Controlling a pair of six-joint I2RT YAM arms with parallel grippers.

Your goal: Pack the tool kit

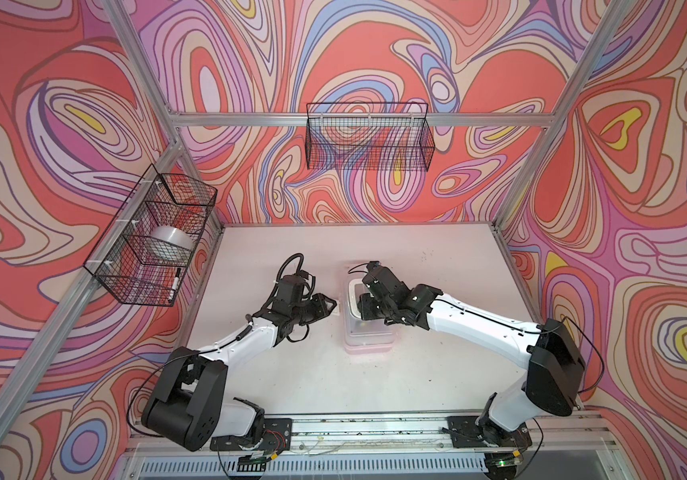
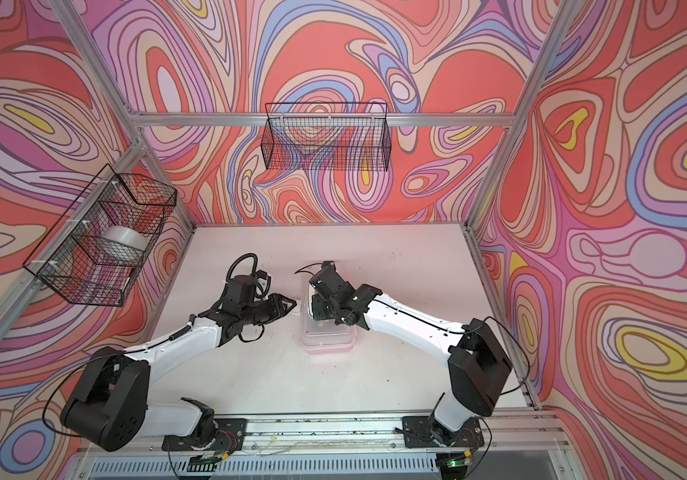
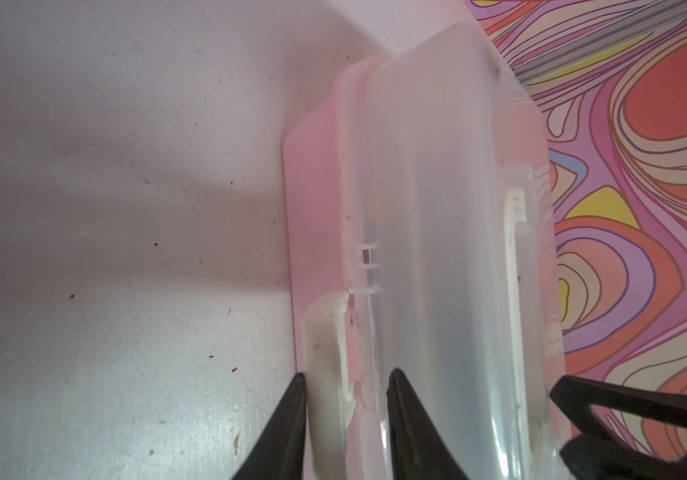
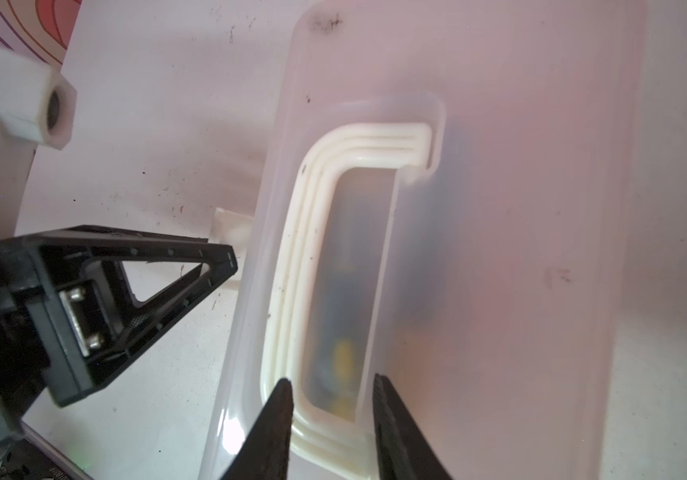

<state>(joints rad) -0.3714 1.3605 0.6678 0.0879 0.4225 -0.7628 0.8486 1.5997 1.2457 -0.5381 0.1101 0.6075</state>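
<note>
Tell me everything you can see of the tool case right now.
The tool case lies flat in the middle of the table, lid up. It has a pale-pink plastic base, a translucent lid, a white ribbed handle folded into the lid's recess, and a white latch on the side facing the left arm. Yellow and bluish shapes show dimly through it. The left gripper flanks the latch, jaws open. The right gripper stands over the handle's end; contact is unclear.

Honestly, nothing readable here. There's tiny white print on a dark board [image 4: 49,471] off to the side of the right gripper [image 4: 330,384], way too blurry. A faint scribble [image 4: 558,276] on the case lid [image 4: 499,187] out ahead of it isn't legible either.
</note>
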